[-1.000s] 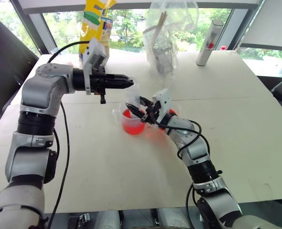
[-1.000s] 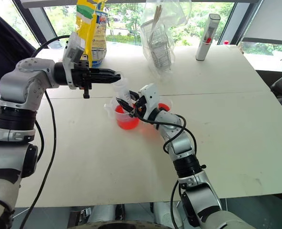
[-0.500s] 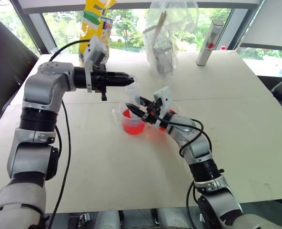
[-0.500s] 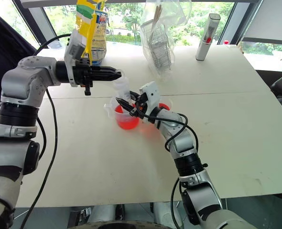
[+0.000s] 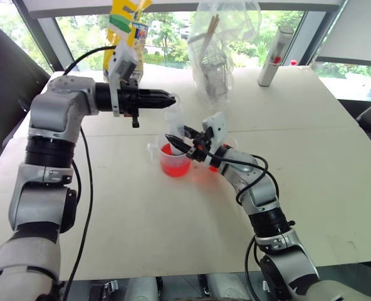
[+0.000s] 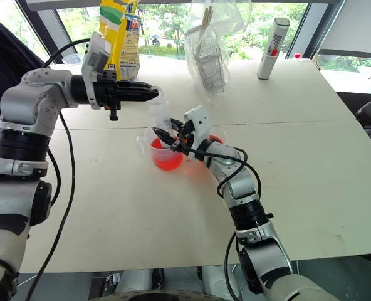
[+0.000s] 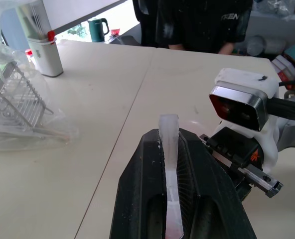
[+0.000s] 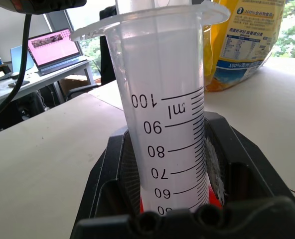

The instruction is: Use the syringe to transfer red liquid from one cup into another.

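Observation:
The syringe (image 5: 175,121) stands upright with its lower end in the handled beaker (image 5: 174,160), one of the two cups, which holds red liquid (image 6: 167,158). My right gripper (image 5: 180,143) is shut on the syringe barrel (image 8: 170,124), whose printed scale reads up to 100 ml. My left gripper (image 5: 170,98) reaches in level from the left and is shut on the flat top of the plunger (image 7: 168,144). The smaller cup (image 6: 216,139), with red showing inside, stands just behind my right wrist and is partly hidden by it.
At the far side of the white table (image 5: 141,238) stand a yellow bag (image 5: 126,25), a clear plastic bag holding a wire rack (image 5: 215,59) and a grey cylinder with a red spot (image 5: 274,56). A person in a dark shirt (image 7: 202,25) sits beyond the table.

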